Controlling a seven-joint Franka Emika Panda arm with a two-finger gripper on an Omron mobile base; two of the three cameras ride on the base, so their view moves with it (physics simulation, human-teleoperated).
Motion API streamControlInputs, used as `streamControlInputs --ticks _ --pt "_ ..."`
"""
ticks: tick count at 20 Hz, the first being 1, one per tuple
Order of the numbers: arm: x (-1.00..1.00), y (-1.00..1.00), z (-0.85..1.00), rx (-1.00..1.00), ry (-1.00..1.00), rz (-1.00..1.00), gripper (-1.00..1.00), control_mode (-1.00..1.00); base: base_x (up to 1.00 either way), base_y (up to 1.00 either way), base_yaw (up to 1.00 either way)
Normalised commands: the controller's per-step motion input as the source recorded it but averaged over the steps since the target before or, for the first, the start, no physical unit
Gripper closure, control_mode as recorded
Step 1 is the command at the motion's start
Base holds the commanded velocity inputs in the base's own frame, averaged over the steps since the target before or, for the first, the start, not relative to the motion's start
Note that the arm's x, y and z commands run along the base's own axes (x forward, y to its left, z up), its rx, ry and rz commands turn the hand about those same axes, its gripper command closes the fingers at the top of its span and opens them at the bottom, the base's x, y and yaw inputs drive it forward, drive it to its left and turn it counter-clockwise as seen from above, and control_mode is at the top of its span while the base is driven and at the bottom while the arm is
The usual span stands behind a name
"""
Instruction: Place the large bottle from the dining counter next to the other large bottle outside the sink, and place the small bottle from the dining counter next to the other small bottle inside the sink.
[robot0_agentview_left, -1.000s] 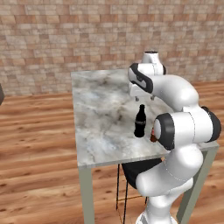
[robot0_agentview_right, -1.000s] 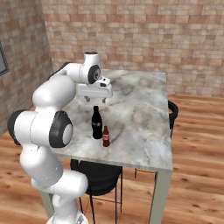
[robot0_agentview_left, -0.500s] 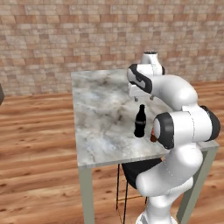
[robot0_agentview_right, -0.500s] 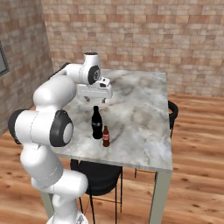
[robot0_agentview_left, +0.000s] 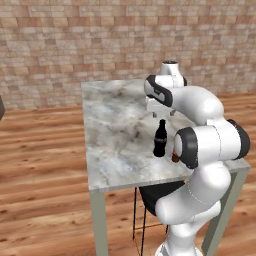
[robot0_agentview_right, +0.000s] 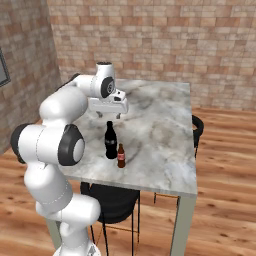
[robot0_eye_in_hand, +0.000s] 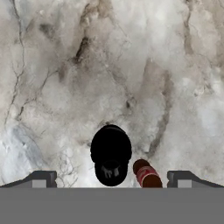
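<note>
The large bottle (robot0_agentview_left: 160, 139) (robot0_agentview_right: 110, 141), black, stands upright near the front of the dining counter (robot0_agentview_left: 115, 135) (robot0_agentview_right: 160, 130). The small bottle (robot0_agentview_right: 120, 156) (robot0_agentview_left: 175, 158), brown, stands close beside it and is partly behind my arm in the left base view. My gripper (robot0_agentview_left: 161, 114) (robot0_agentview_right: 113, 117) hangs open above the counter, just above and slightly behind the large bottle, touching nothing. From the hand view I look straight down on the large bottle's cap (robot0_eye_in_hand: 111, 153) between my spread fingertips (robot0_eye_in_hand: 41, 179), with the small bottle (robot0_eye_in_hand: 146, 173) to its right. The sink is out of view.
A black chair (robot0_agentview_left: 155, 192) (robot0_agentview_right: 107, 200) is tucked under the counter's near edge, and another chair (robot0_agentview_right: 198, 128) stands at its right side. A brick wall (robot0_agentview_left: 100, 40) runs behind the counter. Wooden floor (robot0_agentview_left: 40, 165) surrounds it.
</note>
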Motion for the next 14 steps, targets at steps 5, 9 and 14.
streamControlInputs --ticks 5,9,14 --pt "0.0 0.0 0.0 0.0 0.0 0.0 -1.0 -1.0 0.0 0.0 0.0" --pt "0.0 0.0 -0.08 0.0 0.0 0.0 -1.0 -1.0 0.0 0.0 0.0" --pt "0.0 0.0 -0.11 0.0 0.0 0.0 -1.0 -1.0 0.0 0.0 0.0"
